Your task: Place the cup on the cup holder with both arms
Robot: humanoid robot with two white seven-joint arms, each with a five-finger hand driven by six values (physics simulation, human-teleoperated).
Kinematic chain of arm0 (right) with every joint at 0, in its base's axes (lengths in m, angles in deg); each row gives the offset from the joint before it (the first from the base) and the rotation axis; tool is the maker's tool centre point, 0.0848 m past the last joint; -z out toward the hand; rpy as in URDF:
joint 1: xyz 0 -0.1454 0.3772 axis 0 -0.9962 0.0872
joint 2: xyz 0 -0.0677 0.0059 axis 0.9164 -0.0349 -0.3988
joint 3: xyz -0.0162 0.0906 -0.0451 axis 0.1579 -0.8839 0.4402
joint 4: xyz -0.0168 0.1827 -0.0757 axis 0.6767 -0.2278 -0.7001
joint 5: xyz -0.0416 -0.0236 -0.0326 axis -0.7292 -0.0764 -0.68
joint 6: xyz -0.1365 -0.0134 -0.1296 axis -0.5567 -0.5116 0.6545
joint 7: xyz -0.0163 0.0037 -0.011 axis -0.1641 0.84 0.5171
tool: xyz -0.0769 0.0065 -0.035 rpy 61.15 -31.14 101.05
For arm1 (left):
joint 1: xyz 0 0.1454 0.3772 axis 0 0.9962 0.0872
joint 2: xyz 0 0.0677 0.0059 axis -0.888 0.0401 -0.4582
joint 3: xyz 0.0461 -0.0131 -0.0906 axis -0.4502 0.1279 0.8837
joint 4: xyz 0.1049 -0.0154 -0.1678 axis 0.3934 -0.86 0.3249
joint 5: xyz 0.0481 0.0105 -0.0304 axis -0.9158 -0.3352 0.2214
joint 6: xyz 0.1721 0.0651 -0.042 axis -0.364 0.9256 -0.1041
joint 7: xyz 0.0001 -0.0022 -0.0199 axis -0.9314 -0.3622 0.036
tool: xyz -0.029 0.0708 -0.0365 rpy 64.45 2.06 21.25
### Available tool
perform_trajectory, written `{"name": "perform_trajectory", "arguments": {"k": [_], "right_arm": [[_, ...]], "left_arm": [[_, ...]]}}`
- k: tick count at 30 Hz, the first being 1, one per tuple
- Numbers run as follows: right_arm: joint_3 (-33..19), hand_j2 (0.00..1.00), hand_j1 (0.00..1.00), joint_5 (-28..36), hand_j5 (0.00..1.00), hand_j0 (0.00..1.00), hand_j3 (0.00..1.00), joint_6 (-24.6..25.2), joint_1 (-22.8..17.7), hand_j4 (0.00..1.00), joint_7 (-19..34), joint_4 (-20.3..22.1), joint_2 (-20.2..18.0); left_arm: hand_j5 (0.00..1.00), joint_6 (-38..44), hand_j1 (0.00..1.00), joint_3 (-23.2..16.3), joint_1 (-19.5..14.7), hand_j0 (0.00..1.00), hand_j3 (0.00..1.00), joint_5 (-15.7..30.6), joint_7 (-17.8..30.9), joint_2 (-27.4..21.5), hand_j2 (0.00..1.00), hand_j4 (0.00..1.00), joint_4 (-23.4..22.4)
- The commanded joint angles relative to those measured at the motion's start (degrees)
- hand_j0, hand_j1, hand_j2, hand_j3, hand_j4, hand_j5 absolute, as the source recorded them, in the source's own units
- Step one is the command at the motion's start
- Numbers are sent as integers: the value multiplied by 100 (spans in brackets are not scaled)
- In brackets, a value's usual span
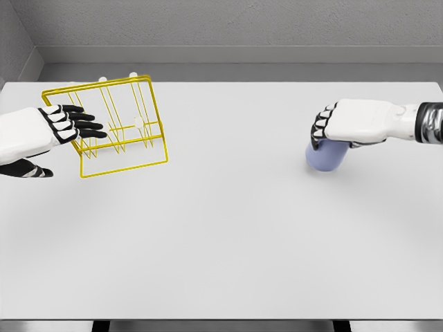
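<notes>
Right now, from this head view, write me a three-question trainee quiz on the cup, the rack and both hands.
1. True or false: the right hand is closed on the lavender cup.
2. Which colour is the wire cup holder? A) yellow B) red C) green
3. Fill in: the left hand has its fingers spread at the holder's ____ side, as the picture shows it.

Key
1. True; its fingers curl over the cup from above, on the white table.
2. A.
3. Left; whether they touch the wire cannot be told.
</notes>
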Motion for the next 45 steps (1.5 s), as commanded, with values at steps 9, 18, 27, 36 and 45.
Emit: {"name": "perform_trajectory", "arguments": {"k": [9, 18, 27, 36, 45], "right_arm": [[-186, 56, 56, -36, 56, 56, 56, 11, -220, 56, 30, 497, -244], [-178, 56, 56, -36, 56, 56, 56, 11, -229, 56, 39, 875, -183], [-160, 56, 56, -132, 56, 56, 56, 11, -325, 56, 65, 1244, 160], [-90, 56, 56, -203, 56, 56, 56, 11, -325, 56, 74, 1244, 678], [165, 56, 56, -379, 56, 56, 56, 11, -352, 56, 267, 1244, 1065]], "left_arm": [[100, 9, 100, 10, 18, 100, 100, 36, -2, 3, 100, 100, -3], [100, 9, 100, 27, 35, 100, 100, 36, -2, 3, 100, 100, 5], [100, 9, 100, 27, 44, 100, 100, 36, -2, -5, 100, 100, -3], [100, 9, 100, 45, 35, 100, 100, 107, -37, -58, 100, 100, -12], [100, 9, 100, 62, 35, 100, 100, 168, -37, -14, 100, 100, -3]]}}
